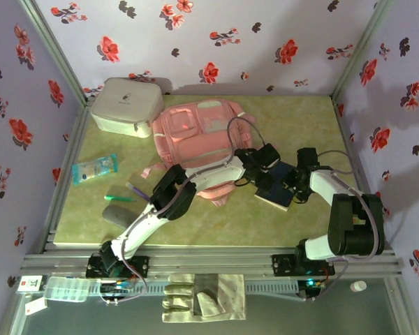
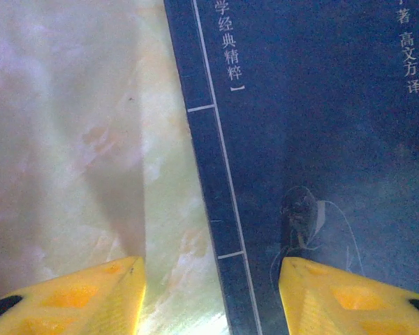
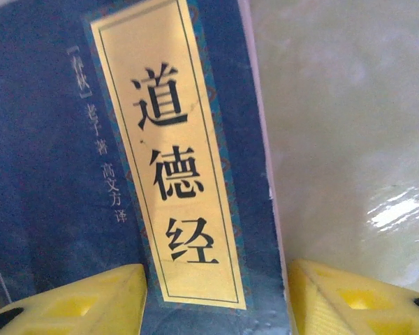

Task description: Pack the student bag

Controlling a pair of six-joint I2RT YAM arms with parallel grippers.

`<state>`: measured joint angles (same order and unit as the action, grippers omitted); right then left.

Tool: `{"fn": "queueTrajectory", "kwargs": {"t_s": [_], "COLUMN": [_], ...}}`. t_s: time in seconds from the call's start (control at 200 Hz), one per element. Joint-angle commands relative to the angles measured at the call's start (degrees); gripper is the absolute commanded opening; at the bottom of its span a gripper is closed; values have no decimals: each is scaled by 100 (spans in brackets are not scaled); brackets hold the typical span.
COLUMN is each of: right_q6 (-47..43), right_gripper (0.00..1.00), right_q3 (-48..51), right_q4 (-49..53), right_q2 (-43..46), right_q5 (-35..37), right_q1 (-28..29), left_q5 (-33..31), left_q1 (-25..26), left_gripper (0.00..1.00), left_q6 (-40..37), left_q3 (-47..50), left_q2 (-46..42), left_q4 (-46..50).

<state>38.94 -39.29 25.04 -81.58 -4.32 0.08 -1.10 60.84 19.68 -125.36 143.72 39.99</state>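
My left gripper (image 2: 213, 276) stands half open astride the book's (image 2: 321, 139) spine, and my right gripper (image 3: 216, 279) stands half open astride its other edge. Neither holds anything. The bag (image 1: 195, 129) lies on the table (image 1: 300, 118), near the book's left.

Robot lab test booth; aluminium frame (image 1: 216, 264); floral cloth walls (image 1: 195, 42).

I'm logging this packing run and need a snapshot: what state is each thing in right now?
student bag: lying flat, front up; can't tell if the zips are open.
book: closed, lying flat, cover up.
zip case: closed, lying flat.
left gripper: open, straddling the book's spine edge.
right gripper: open, straddling the book's opposite edge.
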Motion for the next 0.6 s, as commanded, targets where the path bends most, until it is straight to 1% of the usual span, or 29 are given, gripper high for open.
{"fn": "queueTrajectory", "kwargs": {"t_s": [0.0,0.15,0.32,0.435,0.515,0.595], "right_q6": [-47,-50,5,23,34,59], "right_gripper": [56,53,49,47,45,40], "right_q3": [43,-112,-284,-343,-320,-294], "right_q4": [-60,90,333,449,456,434], "right_q2": [-86,75,639,916,950,884], "right_q5": [-223,-502,-633,-616,-588,-611], "right_q1": [-34,-34,-34,-34,-34,-34], "left_q5": [-63,-49,-35,-29,-30,-24], "left_q1": [95,104,104,105,104,105], "left_gripper": [53,48,44,43,43,42], "left_q6": [-230,-263,-281,-281,-273,-263], "left_q3": [-106,-103,-88,-76,-82,-76], "left_q2": [367,457,500,501,499,497], "left_q4": [412,514,572,572,564,563]}}
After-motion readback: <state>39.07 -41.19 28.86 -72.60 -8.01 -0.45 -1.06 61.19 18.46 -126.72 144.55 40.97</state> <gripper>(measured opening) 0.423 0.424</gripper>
